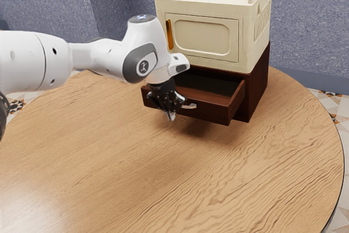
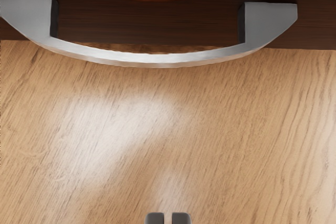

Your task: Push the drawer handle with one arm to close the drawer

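In the exterior view the black gripper (image 1: 171, 117) points down in front of the dark brown drawer (image 1: 211, 113), which is pulled out of its cabinet (image 1: 257, 88). The silver handle (image 1: 190, 106) shows just beside the gripper, on the drawer's front. The wrist view has the curved handle (image 2: 157, 60) crossing near the drawer front (image 2: 147, 27), over the wood. Fingertips of the gripper (image 2: 168, 218) are close together, with a thin gap and nothing between them. They stand apart from the handle, out on its outer side. Part of the handle is hidden behind the gripper in the exterior view.
A cream box (image 1: 210, 31) with two top rails and an orange handle (image 1: 169, 34) on its door sits on the dark cabinet. The round wooden table (image 1: 180, 184) spreads in front of the drawer, and a blue-grey wall (image 1: 305, 20) stands behind.
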You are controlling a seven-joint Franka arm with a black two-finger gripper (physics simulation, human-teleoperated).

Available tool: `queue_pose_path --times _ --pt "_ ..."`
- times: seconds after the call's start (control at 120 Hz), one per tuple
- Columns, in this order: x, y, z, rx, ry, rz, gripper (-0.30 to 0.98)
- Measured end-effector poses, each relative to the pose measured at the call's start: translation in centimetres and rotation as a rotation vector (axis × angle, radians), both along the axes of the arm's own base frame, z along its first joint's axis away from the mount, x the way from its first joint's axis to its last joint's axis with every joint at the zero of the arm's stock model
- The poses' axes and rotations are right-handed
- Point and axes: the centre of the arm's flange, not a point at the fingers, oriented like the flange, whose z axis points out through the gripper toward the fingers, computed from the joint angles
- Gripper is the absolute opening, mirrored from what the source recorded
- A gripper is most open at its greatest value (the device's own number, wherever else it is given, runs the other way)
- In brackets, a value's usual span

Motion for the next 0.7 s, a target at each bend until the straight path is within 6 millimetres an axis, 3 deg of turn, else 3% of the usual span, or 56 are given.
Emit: queue_pose_path --times 0.167,0.7 --pt "0.6 -0.3 0.9 0.013 -0.020 0.005 -0.09" --pt "3.8 -0.8 -1.1 0.047 -0.063 0.010 -0.10"
